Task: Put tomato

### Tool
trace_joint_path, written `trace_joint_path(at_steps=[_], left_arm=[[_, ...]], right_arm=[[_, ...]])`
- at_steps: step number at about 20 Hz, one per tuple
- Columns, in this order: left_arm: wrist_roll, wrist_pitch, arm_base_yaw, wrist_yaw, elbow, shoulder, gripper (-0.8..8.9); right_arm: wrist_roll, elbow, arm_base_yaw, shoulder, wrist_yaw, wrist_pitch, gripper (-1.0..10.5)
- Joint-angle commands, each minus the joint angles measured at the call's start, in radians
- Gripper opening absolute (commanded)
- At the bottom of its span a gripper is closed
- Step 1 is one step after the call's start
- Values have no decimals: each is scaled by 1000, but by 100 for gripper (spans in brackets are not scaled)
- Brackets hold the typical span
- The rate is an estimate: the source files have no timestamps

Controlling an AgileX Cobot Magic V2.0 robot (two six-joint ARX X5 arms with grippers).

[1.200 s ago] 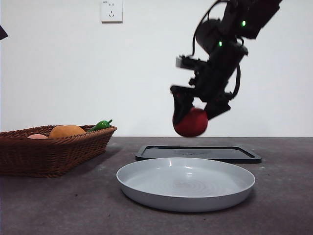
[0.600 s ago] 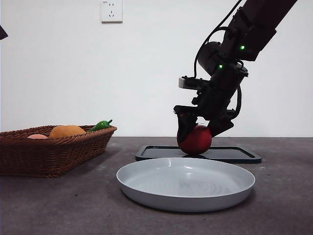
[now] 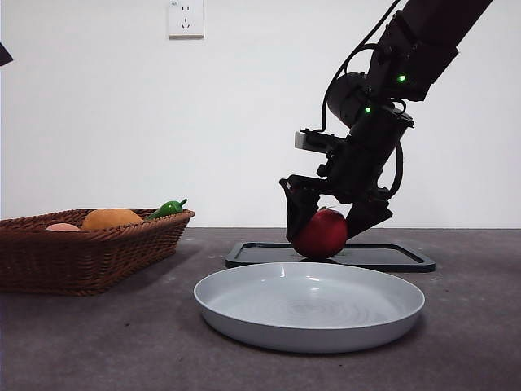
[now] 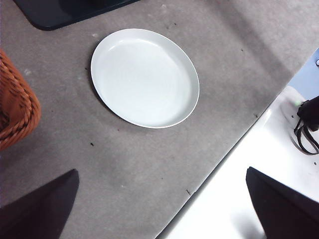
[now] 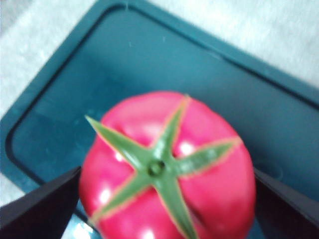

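Front view, taken in order from 9 o'clock across to 3 o'clock.

Wicker basket (image 3: 89, 248) at 9 o'clock on the grey worktop (image 3: 98, 342). Inside it: a pale pink item at the far end, mostly hidden by the rim; an orange round fruit (image 3: 111, 217); a small green pepper (image 3: 168, 208) poking up over the rim nearest the middle.

Wall socket (image 3: 186, 18) high on the white wall, at about 11 o'clock.

White plate (image 3: 309, 305) near the camera at about 6 o'clock, lying flat, nothing on it. The left wrist view shows the same plate (image 4: 144, 77) from above, with a corner of the basket (image 4: 17, 107) beside it. The left gripper hangs high above the worktop, well apart from everything; its jaws are spread wide and hold nothing.

Dark tray (image 3: 330, 255) just behind the plate, flat on the worktop.

Tomato (image 3: 321, 234) sits on the tray, red and glossy, calyx upward. The right wrist view looks straight down on it: tomato (image 5: 167, 167) with green star-shaped calyx, dark tray (image 5: 164, 74) under and around it.

Right gripper (image 3: 324, 218) comes down from the 1 o'clock corner, arm big and dark. Its jaws straddle the tomato, one on each side, parted wider than the fruit; a narrow gap seems to show on each side, though contact cannot be ruled out.
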Motion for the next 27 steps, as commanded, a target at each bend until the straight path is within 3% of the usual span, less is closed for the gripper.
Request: trace_joint_path(at_steps=[1,16,21,27], left_arm=[[11,5,-4,5,16,4,528],[11,11,-4,5,16,4,528],[11,11,-4,5,16,4,528],[12,14,-4,5,16,4,528]], right_arm=[[10,24,6,-42,3,-11,510],[11,1,3,-678,0,-484,510],[11,-198,19,-925,-8,-484,510],[86,-508,77,-1206,-116,-485,510]])
